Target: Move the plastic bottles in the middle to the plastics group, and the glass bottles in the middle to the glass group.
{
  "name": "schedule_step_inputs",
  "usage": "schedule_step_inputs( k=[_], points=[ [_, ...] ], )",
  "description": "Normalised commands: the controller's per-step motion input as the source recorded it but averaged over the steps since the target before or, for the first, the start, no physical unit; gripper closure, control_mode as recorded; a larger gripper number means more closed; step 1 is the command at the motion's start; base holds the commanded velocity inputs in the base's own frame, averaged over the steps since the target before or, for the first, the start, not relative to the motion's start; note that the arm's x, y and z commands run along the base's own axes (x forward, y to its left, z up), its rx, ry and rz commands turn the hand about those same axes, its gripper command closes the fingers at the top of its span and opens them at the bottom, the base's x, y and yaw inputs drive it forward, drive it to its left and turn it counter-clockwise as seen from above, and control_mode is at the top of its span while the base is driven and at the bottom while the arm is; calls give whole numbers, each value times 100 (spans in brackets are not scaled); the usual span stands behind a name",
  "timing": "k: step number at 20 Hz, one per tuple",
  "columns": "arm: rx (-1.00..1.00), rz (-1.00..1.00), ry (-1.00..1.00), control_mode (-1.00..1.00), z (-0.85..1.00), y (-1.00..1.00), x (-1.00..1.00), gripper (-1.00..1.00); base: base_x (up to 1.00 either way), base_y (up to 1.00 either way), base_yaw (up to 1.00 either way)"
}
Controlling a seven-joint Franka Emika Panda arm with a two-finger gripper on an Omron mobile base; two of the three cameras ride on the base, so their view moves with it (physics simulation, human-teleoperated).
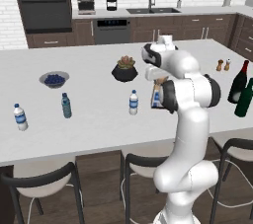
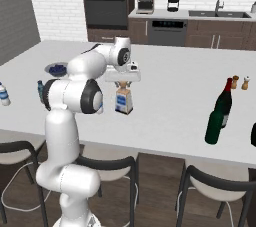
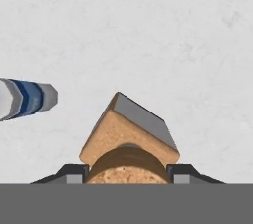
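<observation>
Right base view, square bottle (image 2: 123,102) upright, gripper (image 2: 123,85) clamping stopper

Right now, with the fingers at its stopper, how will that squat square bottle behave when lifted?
The squat square bottle looks like rigid glass, so probably heavy for its size and breakable. The fingers flank only the tan stopper, so it may swing or slip. Its flat sides shouldn't roll.

Glossy white rounded arm segments (image 1: 190,119), dark grey joint rings, bulbous white base
</observation>
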Motion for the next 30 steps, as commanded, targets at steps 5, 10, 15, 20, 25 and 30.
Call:
schedule_step_inputs(
  k=[5,10,15,20,25,30],
  points=[
    [0,-8,0,-100,1,-84,-25,100,0,0,0],
    [0,-12,0,-100,0,-90,-43,100,0,0,0],
    [0,-17,0,-100,1,-82,-14,100,0,0,0],
    [0,-23,1,-100,9,-80,10,100,0,0,0],
    [1,-26,9,-100,8,-80,9,100,0,0,0],
    [5,-25,6,-100,0,-63,0,100,0,0,0]
  ],
)
